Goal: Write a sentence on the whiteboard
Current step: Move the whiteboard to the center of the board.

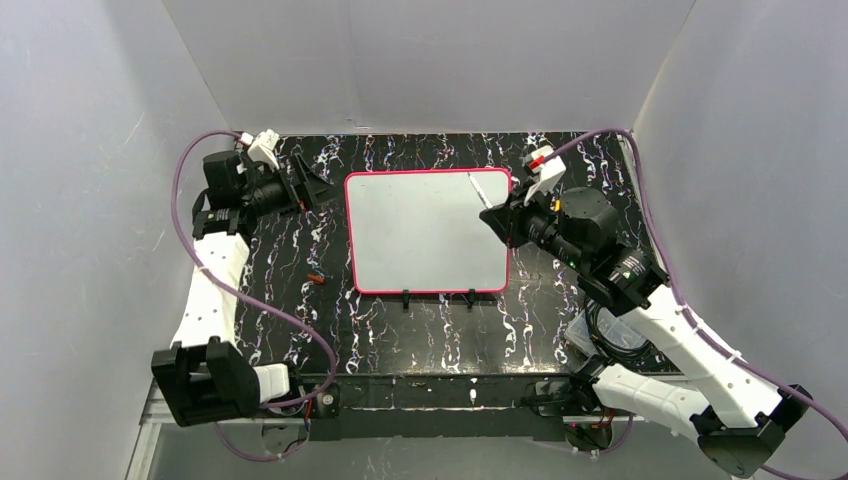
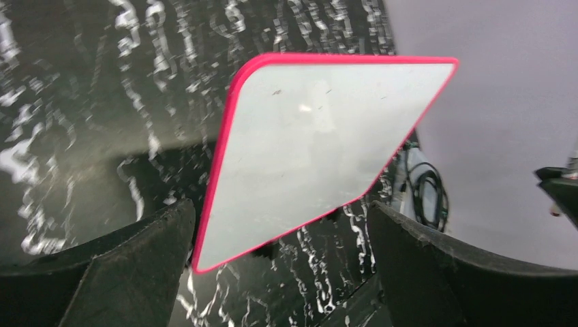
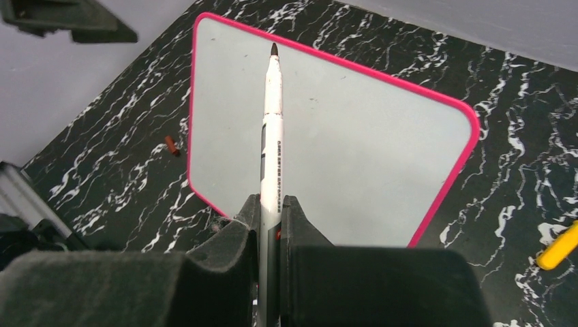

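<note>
The whiteboard (image 1: 428,232) stands propped up mid-table, with a pink-red frame and a blank surface; no sentence shows on it, only faint specks. It also shows in the left wrist view (image 2: 313,143) and the right wrist view (image 3: 354,143). My right gripper (image 1: 497,214) (image 3: 271,204) is shut on a white marker (image 3: 272,129) (image 1: 480,188) with a bare dark tip. The tip hangs over the board's far right corner; contact cannot be told. My left gripper (image 1: 314,186) (image 2: 279,208) is open and empty, just off the board's far left corner.
A small red-brown pen cap (image 1: 315,278) (image 3: 170,144) lies on the black marbled table left of the board. A yellow object (image 3: 559,248) lies to the right. A pale box with black cable (image 1: 605,335) (image 2: 422,194) sits near the right arm. White walls enclose the table.
</note>
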`<state>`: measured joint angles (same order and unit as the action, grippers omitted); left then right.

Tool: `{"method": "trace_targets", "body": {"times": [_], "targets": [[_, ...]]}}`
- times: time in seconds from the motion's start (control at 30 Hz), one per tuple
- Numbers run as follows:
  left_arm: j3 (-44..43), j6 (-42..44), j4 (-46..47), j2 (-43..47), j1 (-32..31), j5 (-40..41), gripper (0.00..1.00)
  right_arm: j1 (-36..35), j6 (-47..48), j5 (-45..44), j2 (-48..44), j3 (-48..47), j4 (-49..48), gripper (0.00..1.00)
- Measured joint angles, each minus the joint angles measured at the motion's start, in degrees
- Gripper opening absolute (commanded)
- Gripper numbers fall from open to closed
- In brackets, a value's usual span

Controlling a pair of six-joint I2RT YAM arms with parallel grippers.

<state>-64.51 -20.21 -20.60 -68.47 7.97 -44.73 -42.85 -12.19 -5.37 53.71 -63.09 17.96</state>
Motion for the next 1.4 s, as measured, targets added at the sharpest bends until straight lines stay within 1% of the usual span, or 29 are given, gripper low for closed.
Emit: {"method": "trace_targets", "body": {"times": [0.1, 0.27, 0.4, 0.5, 0.57, 0.7, 0.97, 1.1, 1.4], "targets": [[0.31, -2.21, 7.34, -4.02, -0.13, -4.7, 0.95, 0.55, -0.74, 3.54, -1.57, 1.88, -0.15, 0.01], [0.42, -2.95, 16.41, -9.62, -0.22, -7.56, 0.95, 0.52, -2.95, 8.63, -5.16, 5.4, -0.98, 0.01], [0.35, -2.32, 20.44, -15.34, -0.79, -8.33, 0.9, 0.52, -4.5, 10.56, -7.48, 6.71, -1.77, 0.01], [0.26, -1.92, 21.4, -20.17, -1.81, -8.7, 0.9, 0.52, -5.31, 11.72, -8.55, 7.37, -1.92, 0.01], [0.28, -1.84, 21.4, -21.66, -2.58, -8.68, 0.9, 0.52, -5.77, 12.22, -8.87, 7.85, -1.77, 0.01], [0.31, -1.66, 22.18, -21.4, -4.09, -8.87, 0.9, 0.52, -6.14, 12.72, -8.85, 8.44, -1.81, 0.01], [2.49, -0.48, 22.21, -19.78, -9.64, -8.22, 0.91, 0.52, -6.12, 13.77, -8.46, 8.72, -2.25, 0.01], [3.96, -0.83, 22.25, -18.1, -10.23, -7.91, 0.91, 0.52, -6.14, 14.6, -7.93, 9.22, -2.97, 0.01], [6.34, -0.87, 20.13, -13.68, -12.79, -2.82, 0.91, 0.52, -7.13, 14.95, -7.89, 9.92, -3.21, 0.01]]}}
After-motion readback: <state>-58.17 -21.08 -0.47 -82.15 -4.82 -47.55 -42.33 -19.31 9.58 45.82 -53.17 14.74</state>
